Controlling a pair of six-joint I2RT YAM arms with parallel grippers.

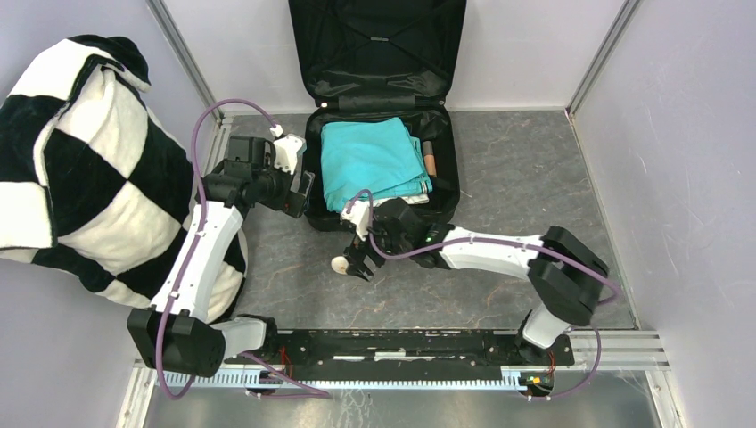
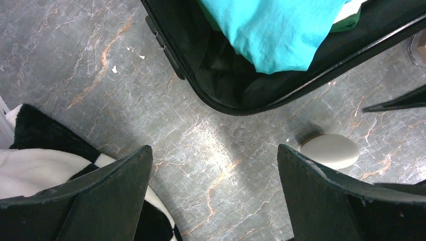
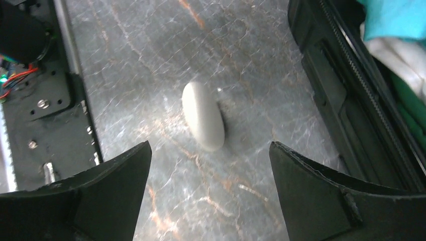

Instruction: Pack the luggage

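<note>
- right tool (image 3: 210, 150): nearest thing in the right wrist view, both black fingers spread wide, nothing between them
- white oval piece (image 3: 203, 116): lies flat on the grey marble worktop (image 1: 517, 169) just ahead of that tool, apart from both fingers, long axis running away from the camera; can't tell what it is, looks smooth and rounded
- luggage (image 1: 446, 178): open at the far middle of the worktop, lid stood up against the back wall, base lying flat; near wall sits just beyond the oval piece
- teal cloth (image 1: 370, 160): folded in the base, white and green layers under it, a slim pinkish item beside it on the right
- left tool (image 2: 214, 150): jaws wide too, empty, hovering by the luggage's near left corner; checkered blanket (image 1: 80, 160) to its left
- step, my read: pick up the oval piece, not yet gripped
- risk: smooth curved sides, so an off-centre or too-high close could squirt it out along the worktop
- risk: coming down too low scrapes fingertips on the marble; too shallow only pinches the crown
- risk: near wall of the luggage is close, so a low carry could clip the rim and knock the piece loose
- risk: dropped on the sloping cloth stack, it may slide off
- risk: left tool sits near the carry path, so the arms could bump
</note>
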